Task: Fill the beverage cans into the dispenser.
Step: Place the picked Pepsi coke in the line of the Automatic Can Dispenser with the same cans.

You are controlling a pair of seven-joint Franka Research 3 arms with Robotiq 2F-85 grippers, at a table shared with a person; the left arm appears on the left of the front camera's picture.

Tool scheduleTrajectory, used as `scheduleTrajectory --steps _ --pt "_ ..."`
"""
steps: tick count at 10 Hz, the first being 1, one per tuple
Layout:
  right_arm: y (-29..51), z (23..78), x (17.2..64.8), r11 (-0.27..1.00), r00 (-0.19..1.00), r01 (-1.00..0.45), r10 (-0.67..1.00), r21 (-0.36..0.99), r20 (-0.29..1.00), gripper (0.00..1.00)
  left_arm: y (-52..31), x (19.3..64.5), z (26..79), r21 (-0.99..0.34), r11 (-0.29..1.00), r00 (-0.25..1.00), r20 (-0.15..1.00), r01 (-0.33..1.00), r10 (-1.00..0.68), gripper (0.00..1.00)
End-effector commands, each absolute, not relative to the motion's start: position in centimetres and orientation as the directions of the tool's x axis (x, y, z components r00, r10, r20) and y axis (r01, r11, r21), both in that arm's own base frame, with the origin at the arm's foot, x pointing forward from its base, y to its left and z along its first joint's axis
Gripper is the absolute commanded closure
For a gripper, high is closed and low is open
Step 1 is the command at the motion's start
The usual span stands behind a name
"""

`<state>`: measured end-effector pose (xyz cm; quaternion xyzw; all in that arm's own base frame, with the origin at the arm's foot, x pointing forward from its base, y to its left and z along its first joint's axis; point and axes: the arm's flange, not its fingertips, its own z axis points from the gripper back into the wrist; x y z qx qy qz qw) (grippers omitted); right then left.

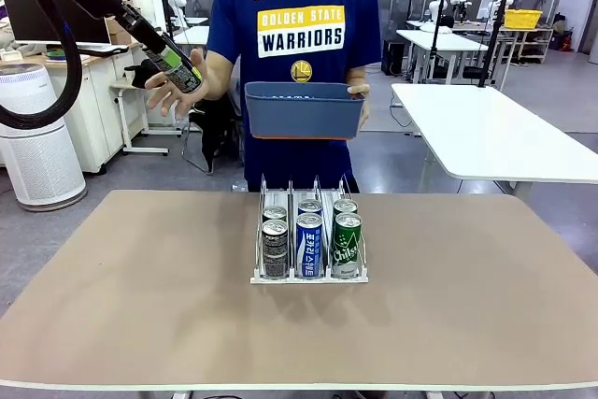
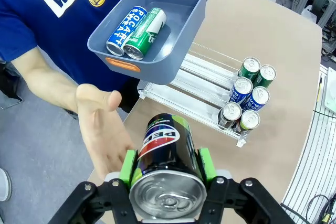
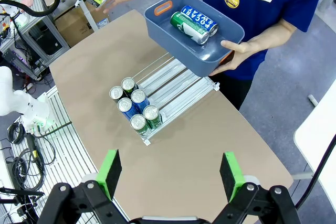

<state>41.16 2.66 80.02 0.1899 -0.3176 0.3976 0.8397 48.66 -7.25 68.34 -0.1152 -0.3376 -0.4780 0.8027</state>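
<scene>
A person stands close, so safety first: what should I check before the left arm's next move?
1. Left gripper grip on dark can: ok, pads clamp both sides.
2. Person's open hand clear of can: not ok, right beside it.
3. Dispenser room: ok, bare behind its six cans.
4. Right gripper out of the way: ok, open, high above table.
5. Bin clear of dispenser's back end: ok, held up in the air.

Robotics lab or open workroom, not a home. Front view: bare grey floor [image 1: 140, 175], white work tables [image 1: 495, 128] at right and upper right, a yellow crate [image 1: 522, 19] on a rack far upper right, and a white air purifier [image 1: 33, 137] at the left edge beside a desk [image 1: 93, 58] (dark monitor [image 1: 89, 21] on it). Right wrist view: cardboard box [image 3: 71, 22] upper left, loose cables [image 3: 23, 166] lower left.
</scene>
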Motion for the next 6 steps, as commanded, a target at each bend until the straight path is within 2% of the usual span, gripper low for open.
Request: scheduleTrajectory --steps 1,6 --pt "2.67 80.04 41.1 0.611 0.481 -0.789 0.547 0.066 0.685 0.0 -7.15 48.62 68.39 0.146 0.511 0.306 0.652 0.847 -0.694 1.0" --pt "2.67 80.04 41.1 0.611 0.481 -0.789 0.547 0.066 0.685 0.0 -7.15 48.62 68.39 0.146 0.511 0.306 0.652 0.847 -0.694 1.0"
